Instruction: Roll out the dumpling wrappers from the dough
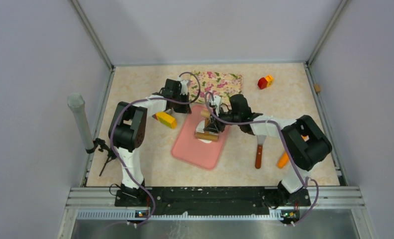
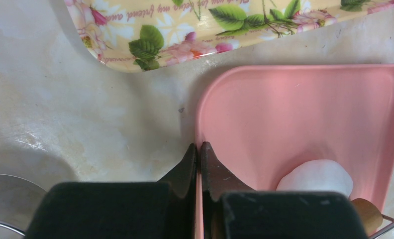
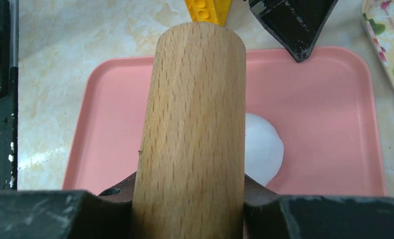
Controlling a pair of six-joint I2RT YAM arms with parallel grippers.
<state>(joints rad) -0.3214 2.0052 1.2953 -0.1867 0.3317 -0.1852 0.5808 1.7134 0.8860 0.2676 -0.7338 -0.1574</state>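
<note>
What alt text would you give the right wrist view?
The right gripper holds a wooden rolling pin, which partly hides a white dough lump on a pink mat. The left gripper has its tip at the mat's edge.

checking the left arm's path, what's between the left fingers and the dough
Only bare mat lies between the shut left fingers and the dough, shown in the left wrist view.

Overhead wide, wrist close-ups, shared pink mat (image 2: 294,114)
</note>
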